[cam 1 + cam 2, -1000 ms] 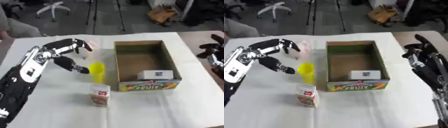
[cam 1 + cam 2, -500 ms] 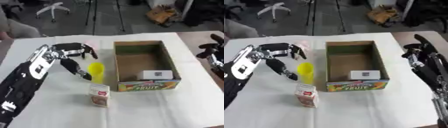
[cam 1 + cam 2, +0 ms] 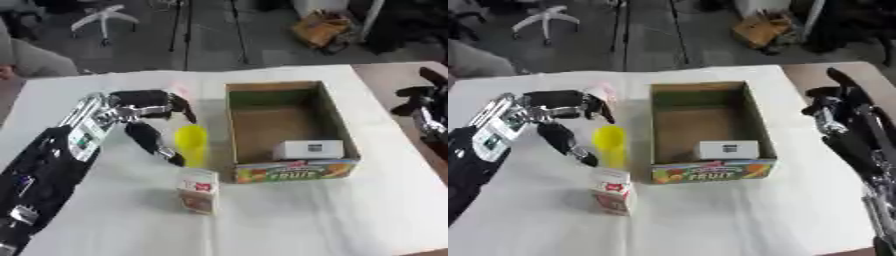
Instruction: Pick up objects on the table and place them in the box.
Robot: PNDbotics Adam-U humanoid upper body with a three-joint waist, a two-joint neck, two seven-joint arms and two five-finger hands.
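Approach step: the left hand [image 3: 140,112], fingers spread and empty, flanked the yellow cup [image 3: 192,142] beside the box [image 3: 337,125]; closing around it seemed next.

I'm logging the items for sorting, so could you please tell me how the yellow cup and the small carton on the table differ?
The yellow cup is round and plain yellow; the small carton is boxy, white with red print. The yellow cup stands farther back, by the left hand; the small carton stands nearer, off the corner of the box. Both stand upright outside the box.
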